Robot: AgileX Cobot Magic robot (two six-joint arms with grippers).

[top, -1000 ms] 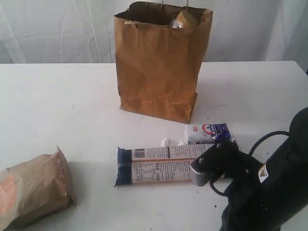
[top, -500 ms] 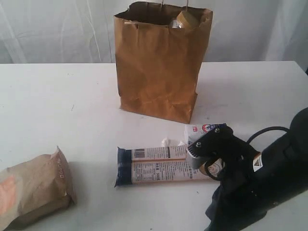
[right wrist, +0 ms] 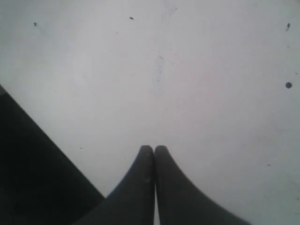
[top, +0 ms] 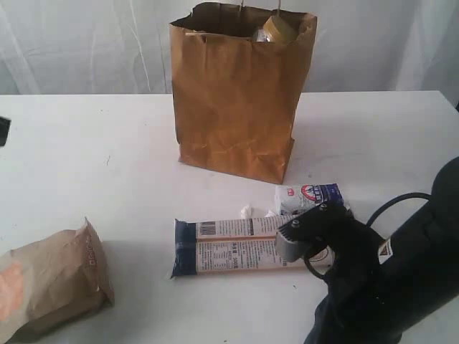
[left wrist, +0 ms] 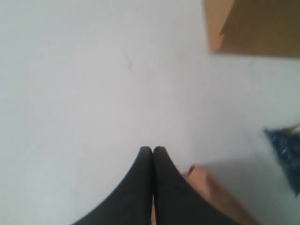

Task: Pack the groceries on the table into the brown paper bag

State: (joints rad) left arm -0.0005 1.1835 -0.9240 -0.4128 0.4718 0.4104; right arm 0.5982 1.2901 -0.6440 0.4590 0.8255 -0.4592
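Left gripper (left wrist: 152, 151) and right gripper (right wrist: 153, 150) are hovering pressed together, empty; the brown paper bag (top: 237, 100) is standing open, waiting.

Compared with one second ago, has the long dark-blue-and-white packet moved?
No. The long dark-blue-and-white packet lies where it did, its dark end still below the left bottom corner of the brown paper bag.
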